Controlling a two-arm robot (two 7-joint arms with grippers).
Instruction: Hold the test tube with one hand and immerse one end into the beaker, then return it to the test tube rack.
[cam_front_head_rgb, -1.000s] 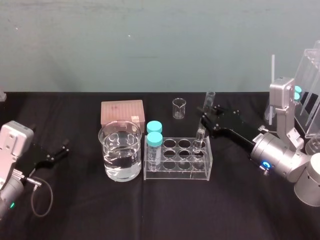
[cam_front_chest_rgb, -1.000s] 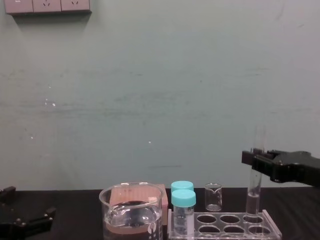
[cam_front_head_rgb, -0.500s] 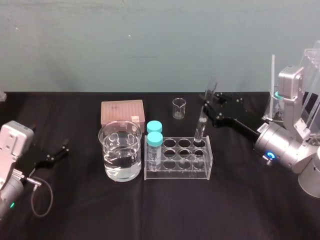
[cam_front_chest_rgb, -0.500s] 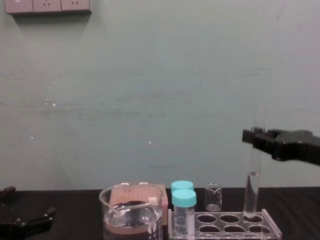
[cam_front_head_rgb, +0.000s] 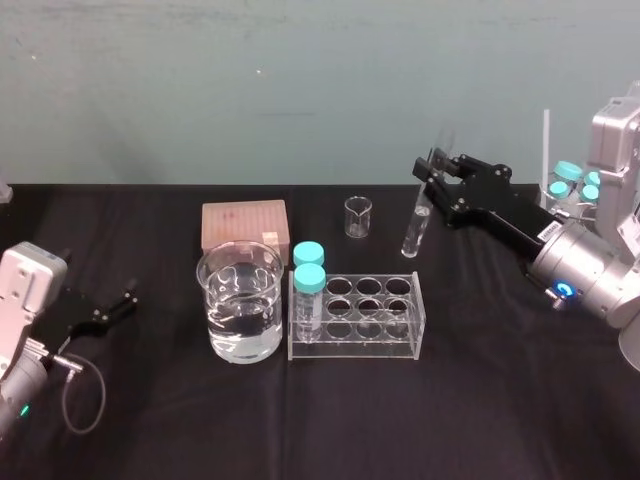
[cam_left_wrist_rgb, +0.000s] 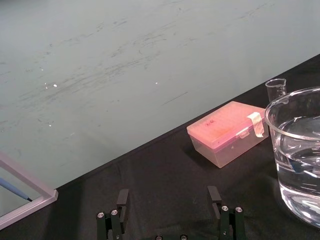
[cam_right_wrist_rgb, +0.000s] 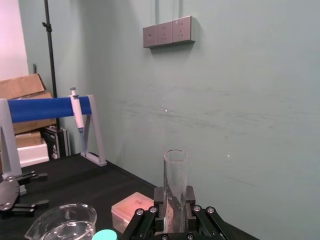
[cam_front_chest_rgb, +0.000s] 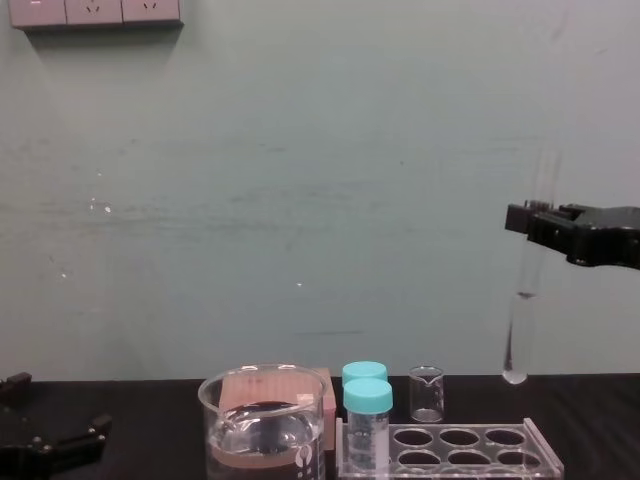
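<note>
My right gripper (cam_front_head_rgb: 432, 178) is shut on the test tube (cam_front_head_rgb: 416, 228), a long clear glass tube held near its upper part. The tube (cam_front_chest_rgb: 519, 320) hangs tilted, its rounded bottom well above the right end of the test tube rack (cam_front_chest_rgb: 482, 447). In the right wrist view the tube (cam_right_wrist_rgb: 175, 172) stands up between the black fingers (cam_right_wrist_rgb: 159, 194). The clear rack (cam_front_head_rgb: 357, 346) sits mid-table. Directly left of it stands the large beaker (cam_front_head_rgb: 240, 300), partly filled with water. My left gripper (cam_front_head_rgb: 125, 300) rests open and empty at the far left of the table.
Two teal-capped vials (cam_front_head_rgb: 309, 276) stand in the rack's left end. A pink box (cam_front_head_rgb: 244, 224) lies behind the beaker and a tiny beaker (cam_front_head_rgb: 358, 216) behind the rack. A clear stand with more teal-capped vials (cam_front_head_rgb: 573, 180) is at the far right.
My right gripper has lifted the test tube straight out of the rack's right rear hole and carried it up and slightly right. The left arm has not moved.
</note>
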